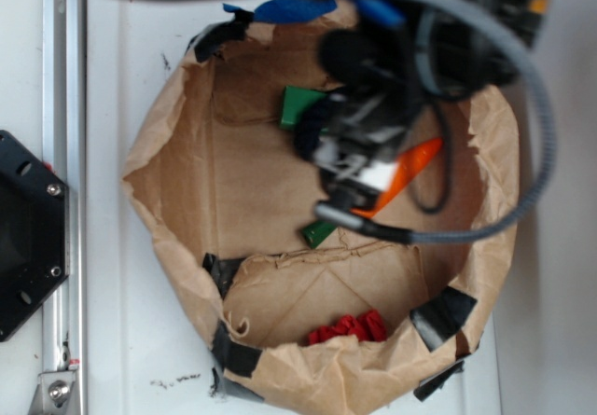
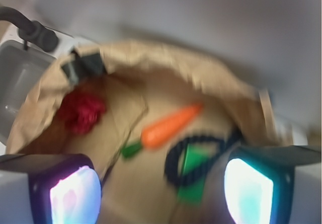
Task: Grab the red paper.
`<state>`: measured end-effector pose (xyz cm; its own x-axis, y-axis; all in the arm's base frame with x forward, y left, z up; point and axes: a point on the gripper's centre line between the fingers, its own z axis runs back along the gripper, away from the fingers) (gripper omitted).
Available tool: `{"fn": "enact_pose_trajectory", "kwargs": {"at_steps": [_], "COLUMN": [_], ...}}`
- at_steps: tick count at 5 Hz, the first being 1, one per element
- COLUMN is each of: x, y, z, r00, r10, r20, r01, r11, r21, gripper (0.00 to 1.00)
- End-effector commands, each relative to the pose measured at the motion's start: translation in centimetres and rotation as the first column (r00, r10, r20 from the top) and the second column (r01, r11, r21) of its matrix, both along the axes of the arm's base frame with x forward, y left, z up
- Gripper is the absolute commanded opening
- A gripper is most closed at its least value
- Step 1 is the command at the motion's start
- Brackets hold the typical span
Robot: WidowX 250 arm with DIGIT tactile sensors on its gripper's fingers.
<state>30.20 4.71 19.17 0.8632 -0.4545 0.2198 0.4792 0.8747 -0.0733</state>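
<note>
The red paper [image 1: 349, 327] is a small wrinkled wad lying on the floor of the brown paper bag [image 1: 168, 154], close to its near wall. In the wrist view the red paper [image 2: 81, 111] shows at the upper left, well ahead of the fingers. My gripper [image 1: 347, 191] hangs over the middle of the bag, above the orange carrot [image 1: 410, 168], and is apart from the paper. In the wrist view my gripper [image 2: 161, 194] is open, its two lit pads wide apart with a green block and a dark looped cord on the bag floor between them. The wrist view is blurred.
An orange toy carrot [image 2: 168, 126] with a green top lies mid-bag. A green block [image 2: 193, 171] and a dark looped cord [image 2: 201, 153] sit beside it. Black tape patches [image 1: 441, 315] hold the bag rim. A metal rail [image 1: 65, 154] and a black mount [image 1: 23, 233] stand at the left.
</note>
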Motion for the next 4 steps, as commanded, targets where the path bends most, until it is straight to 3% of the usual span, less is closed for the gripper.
{"fn": "enact_pose_trajectory", "kwargs": {"at_steps": [1,2,3,4], "x": [-5.1,-6.3,-5.2,-4.0], "y": [-6.0,-4.6,-2.6,-0.6], "z": [-1.6,-2.8,-4.0,-4.7], "r00": [0.882,0.857,0.862,0.831], "r10": [-0.466,-0.512,-0.504,-0.543], "r20": [0.064,0.056,0.059,0.122], "r01": [0.466,0.512,0.504,0.548], "r11": [0.885,0.859,0.863,0.836], "r21": [0.01,0.017,0.011,-0.009], "gripper": [1.0,1.0,1.0,1.0]}}
